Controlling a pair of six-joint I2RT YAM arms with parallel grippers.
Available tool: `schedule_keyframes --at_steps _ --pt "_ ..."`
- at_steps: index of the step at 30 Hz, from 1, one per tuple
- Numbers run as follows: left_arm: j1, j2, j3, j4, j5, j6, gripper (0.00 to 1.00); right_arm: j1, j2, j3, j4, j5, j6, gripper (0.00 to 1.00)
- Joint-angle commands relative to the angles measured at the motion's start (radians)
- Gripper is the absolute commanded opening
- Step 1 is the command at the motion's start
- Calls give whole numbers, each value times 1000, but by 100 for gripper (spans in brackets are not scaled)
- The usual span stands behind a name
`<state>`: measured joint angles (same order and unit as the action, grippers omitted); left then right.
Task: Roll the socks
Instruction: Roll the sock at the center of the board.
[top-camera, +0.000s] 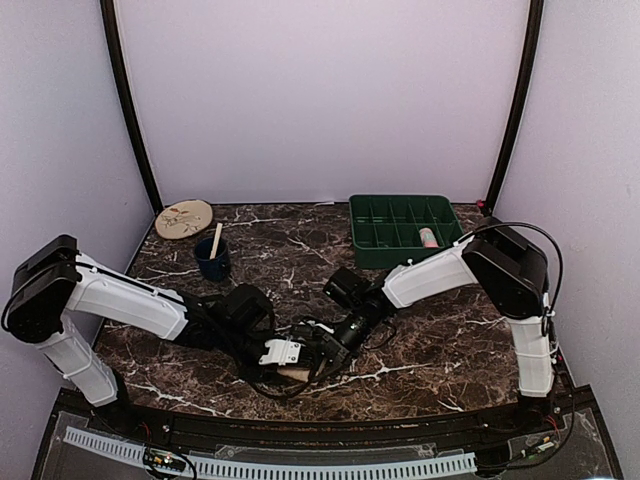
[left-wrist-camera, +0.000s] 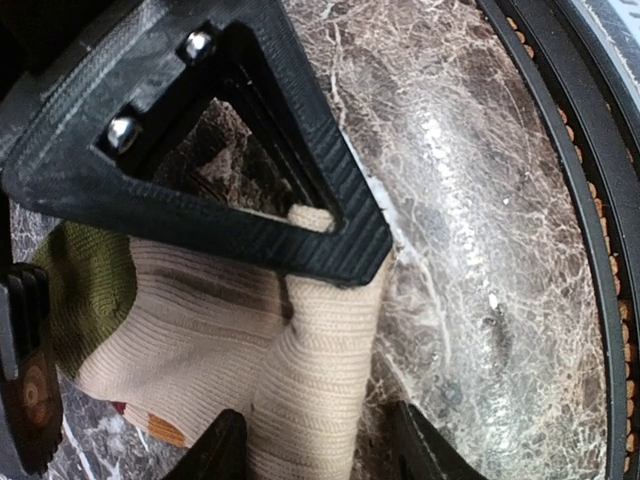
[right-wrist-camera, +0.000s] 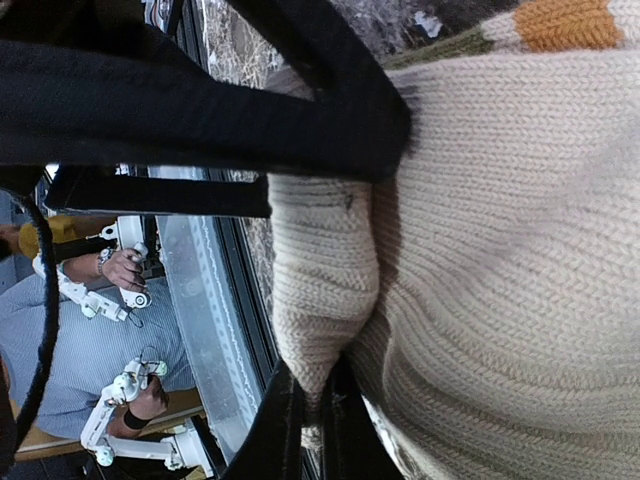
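1. I am watching both arms reaching in to the front middle of the marble table (top-camera: 450, 330), where the left gripper (top-camera: 290, 358) and the right gripper (top-camera: 322, 352) are meeting over the tan sock (top-camera: 293, 373).
2. In the right wrist view, the right gripper's black fingers (right-wrist-camera: 330, 120) are pinching a bunched fold of the sock's cream knit, so they are narrow and holding it.
3. In the left wrist view, the right gripper's triangular finger (left-wrist-camera: 340, 240) is pressing on the ribbed cream part, near an olive patch. I cannot tell whether the left gripper's jaws are clamping.
4. The pink sock (top-camera: 428, 237) is sitting in a right-hand compartment of the green divided tray (top-camera: 375, 215), well apart from both grippers.
5. A dark blue cup (top-camera: 212, 262) holding a stick and a patterned plate (top-camera: 184, 218) are sitting at the back left.
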<state>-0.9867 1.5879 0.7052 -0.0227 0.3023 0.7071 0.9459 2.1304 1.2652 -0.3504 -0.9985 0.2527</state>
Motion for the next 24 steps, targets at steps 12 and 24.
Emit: schedule_keyframes --at_steps 12,24 --pt "-7 75 93 -92 11 27 15 -29 9 17 -56 -25 -56 2" --pt "-7 156 243 -341 130 8 8 -81 -77 -51 -48 49 -62 28"
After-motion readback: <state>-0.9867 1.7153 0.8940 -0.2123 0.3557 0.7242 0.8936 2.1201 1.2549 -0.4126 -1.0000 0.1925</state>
